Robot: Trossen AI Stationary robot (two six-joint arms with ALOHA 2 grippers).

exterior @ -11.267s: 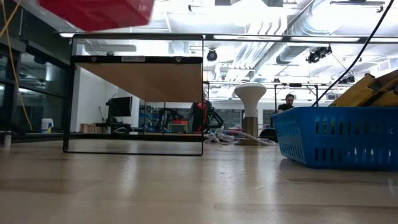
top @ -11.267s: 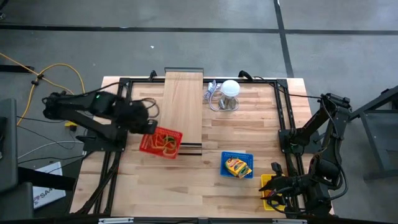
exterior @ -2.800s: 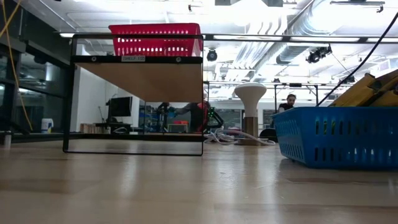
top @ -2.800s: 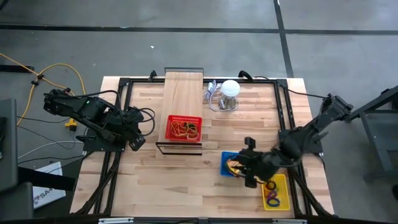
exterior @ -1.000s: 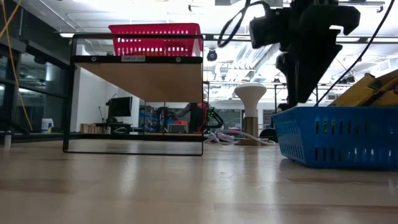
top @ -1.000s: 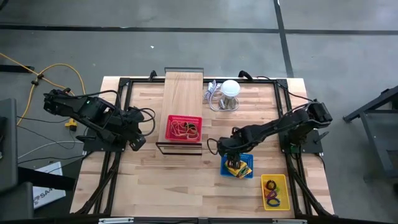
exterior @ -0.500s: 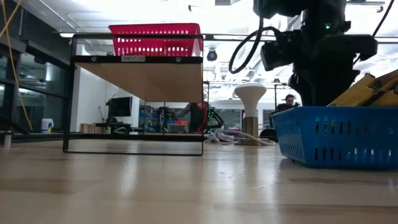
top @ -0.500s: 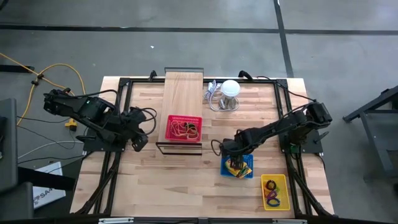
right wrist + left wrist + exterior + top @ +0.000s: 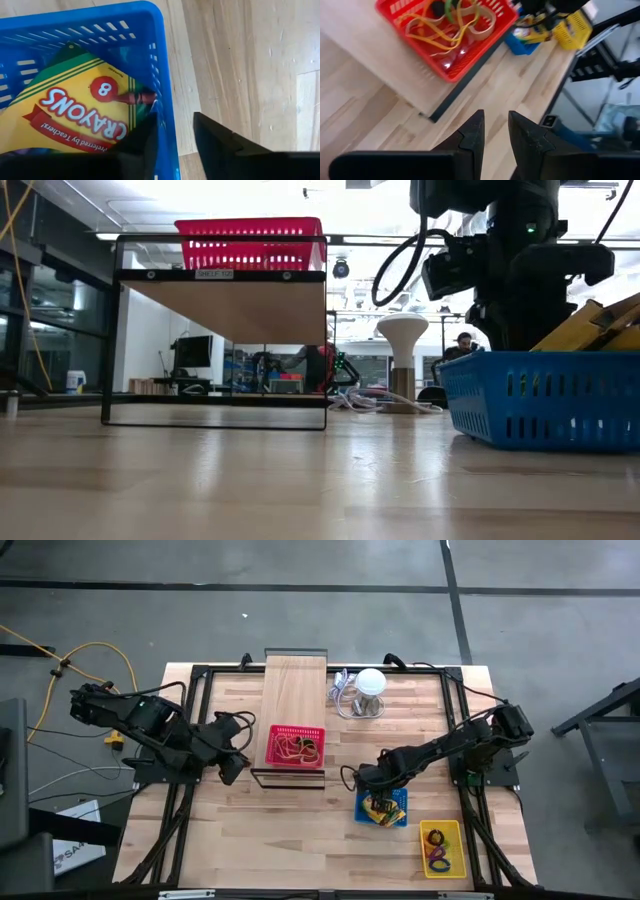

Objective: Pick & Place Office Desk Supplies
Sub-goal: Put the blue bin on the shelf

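Two baskets matter to me right now: the red basket (image 9: 297,745) of rubber bands (image 9: 451,27) sits up on the black-framed shelf (image 9: 287,778), and the blue basket (image 9: 384,807) with the crayon packs (image 9: 82,112) sits on the bench (image 9: 290,840), just beside that shelf. A yellow tray (image 9: 440,848) of coloured clips (image 9: 437,851) lies near the bench's front right corner. My right gripper (image 9: 175,135) is down at the blue basket's wall, one finger inside and one outside the rim, the fingers still parted with a gap around the plastic, so I am straddling it and not yet pinching. I judge the step in hand is taking hold of this basket. Next I need to squeeze firmly on the wall, then lift level so the crayon packs do not slide out, and probably carry it toward the shelf. My left gripper (image 9: 495,135) is moving beside the shelf, left of the red basket, fingers slightly apart and holding nothing.
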